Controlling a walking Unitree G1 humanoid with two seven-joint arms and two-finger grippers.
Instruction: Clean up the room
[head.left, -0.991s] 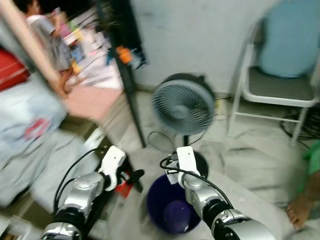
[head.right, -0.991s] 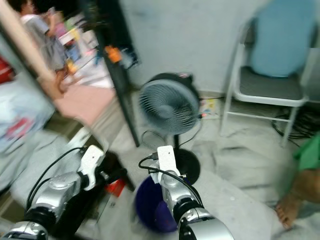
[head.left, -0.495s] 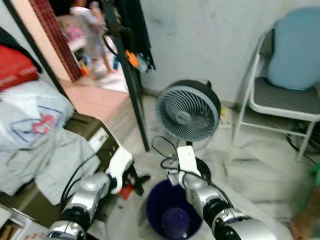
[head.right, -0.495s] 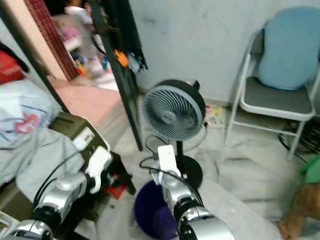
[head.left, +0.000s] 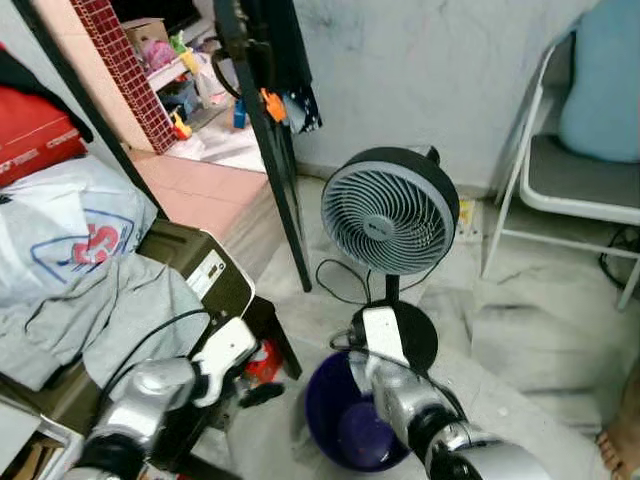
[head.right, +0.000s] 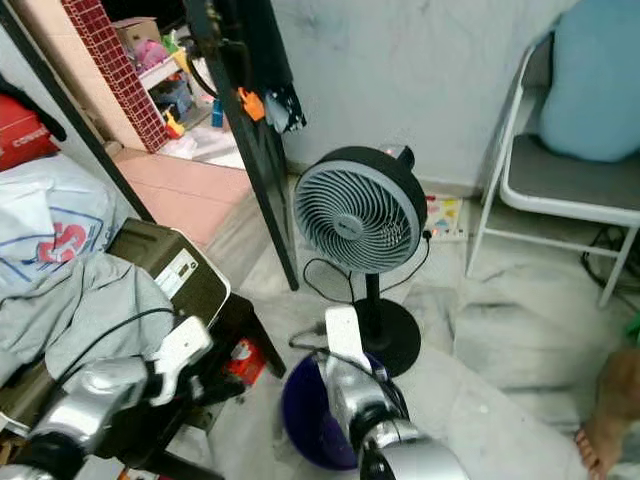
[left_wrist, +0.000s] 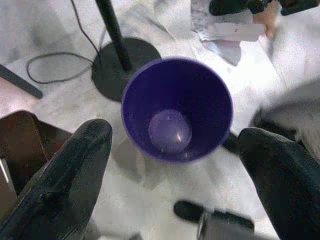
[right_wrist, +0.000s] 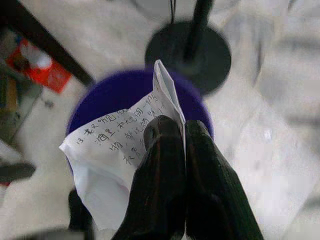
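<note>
Paper (right_wrist: 120, 145) pinched in R gripper (right_wrist: 172, 131), over bin (right_wrist: 95, 102).

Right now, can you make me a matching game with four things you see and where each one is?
Things:
1. paper
2. bin
3. fan
4. cushion

Places:
A. on the chair
B. on the floor under both grippers
C. behind the bin, near the wall
D. pinched in the right gripper

Pairs: 1-D, 2-B, 3-C, 4-A
</note>
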